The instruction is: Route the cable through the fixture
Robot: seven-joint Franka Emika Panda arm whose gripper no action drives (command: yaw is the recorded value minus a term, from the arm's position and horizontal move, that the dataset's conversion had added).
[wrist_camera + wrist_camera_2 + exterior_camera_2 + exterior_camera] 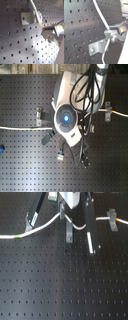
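The white cable (45,226) crosses the black board in both exterior views, with a green band (19,236) at the first exterior view's left and a yellow mark (116,221) at its right. The fixture (68,231) is a narrow upright grey clip, standing just below my gripper (64,214). In both wrist views my gripper (46,32) (111,35) is shut on the cable (101,18). The cable runs close along the fixture's (97,47) (27,17) edge. I cannot tell whether it sits inside. In the second exterior view my wrist hides the grip.
A slanted grey clip (29,217) stands at the first exterior view's left. A T-shaped clip (112,214) at its right carries the cable. Two long black struts (90,229) hang from my wrist on either side of the fixture. Bare perforated board (60,287) fills the foreground.
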